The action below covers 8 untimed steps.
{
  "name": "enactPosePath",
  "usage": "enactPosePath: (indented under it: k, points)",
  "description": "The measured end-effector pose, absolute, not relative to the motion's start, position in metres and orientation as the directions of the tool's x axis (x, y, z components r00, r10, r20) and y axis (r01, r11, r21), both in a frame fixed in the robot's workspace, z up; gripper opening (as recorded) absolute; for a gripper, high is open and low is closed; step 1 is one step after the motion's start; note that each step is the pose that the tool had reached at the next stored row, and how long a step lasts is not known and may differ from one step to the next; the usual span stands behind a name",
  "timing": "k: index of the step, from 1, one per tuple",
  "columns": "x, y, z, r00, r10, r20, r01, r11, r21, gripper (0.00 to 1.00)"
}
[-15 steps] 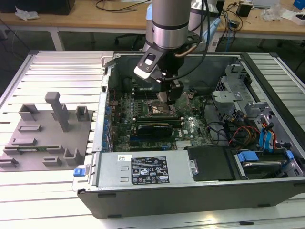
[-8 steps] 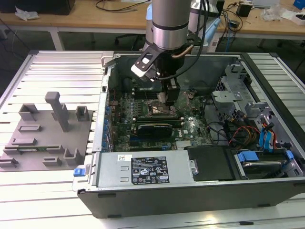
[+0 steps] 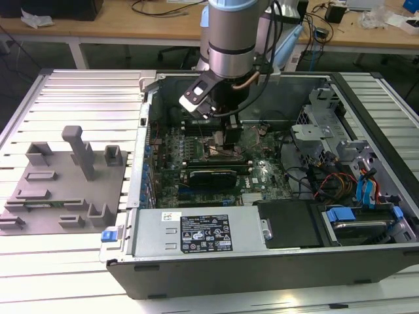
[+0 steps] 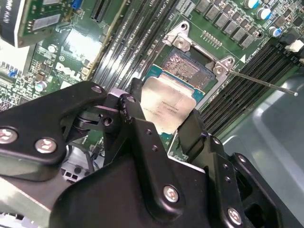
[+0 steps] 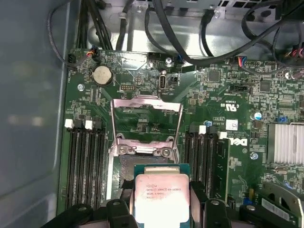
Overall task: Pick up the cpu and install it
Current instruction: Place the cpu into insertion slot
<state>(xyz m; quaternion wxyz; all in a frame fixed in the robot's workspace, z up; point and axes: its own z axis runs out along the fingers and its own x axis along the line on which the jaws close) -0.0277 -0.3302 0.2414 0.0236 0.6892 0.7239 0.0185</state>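
1. A ribbed metal table (image 3: 72,98) carries an open black computer case (image 3: 262,275) lying on its side, toward the table's edge at the exterior view's right.
2. A grey plastic fixture plate (image 3: 65,190) with upright blocks lies by the table's edge at the exterior view's left, right beside the case.
3. A silver robot arm (image 3: 232,39) reaches down into the case and hides part of the green motherboard (image 3: 262,173).
4. A long black expansion card (image 3: 211,176) lies across the motherboard, near the arm's tip.
5. The matte black gripper (image 4: 161,114) has its fingers (image 4: 130,102) clamped on two opposite edges of the cpu.
6. The cpu (image 5: 161,199), a flat square chip with a dull silver top and a thin green rim, is held over the socket (image 4: 187,66) near the motherboard's middle. It is slightly tilted and covers part of the socket. Whether they touch cannot be told.
7. The socket's shiny metal frame (image 5: 146,118) is swung open.
8. Rows of narrow black memory slots (image 5: 85,161) flank the socket on both sides.
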Motion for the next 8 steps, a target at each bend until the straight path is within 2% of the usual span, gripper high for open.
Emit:
enactPosePath:
  k: [8]
  points:
    - [-0.0277,-0.3234,0.2337,-0.035,0.999,-0.01,0.998,0.035,0.058,0.55]
